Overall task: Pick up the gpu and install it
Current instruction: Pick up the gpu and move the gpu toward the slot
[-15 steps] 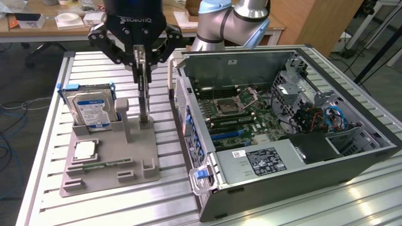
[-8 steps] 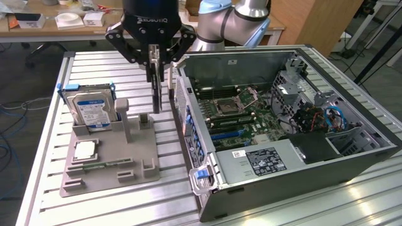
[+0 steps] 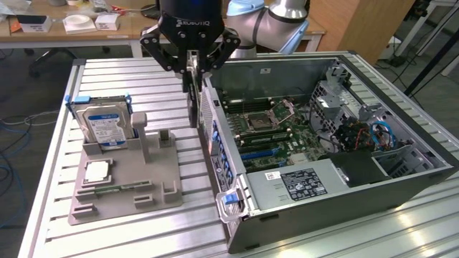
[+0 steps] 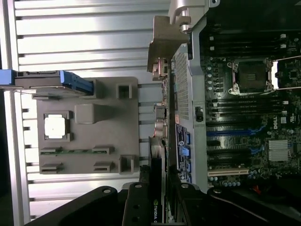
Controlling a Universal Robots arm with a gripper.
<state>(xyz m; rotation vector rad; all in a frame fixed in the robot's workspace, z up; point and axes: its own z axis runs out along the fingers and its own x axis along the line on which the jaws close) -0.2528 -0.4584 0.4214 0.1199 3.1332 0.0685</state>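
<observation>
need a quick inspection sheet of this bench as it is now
surface: slatted metal table, gray holder and open computer case on it
job's things: gpu upright, edge-on, beside the case's outer wall, not in a slot
clutter: hard drive, processor chip, memory stick in the holder
grippers: gripper shut on the gpu
cables: blue cables inside the case; floor cables
surroundings: desk with white boxes, wooden cabinet

Lab: slotted aluminium bench [image 3: 143, 236], cluttered desk [image 3: 64, 35]
</observation>
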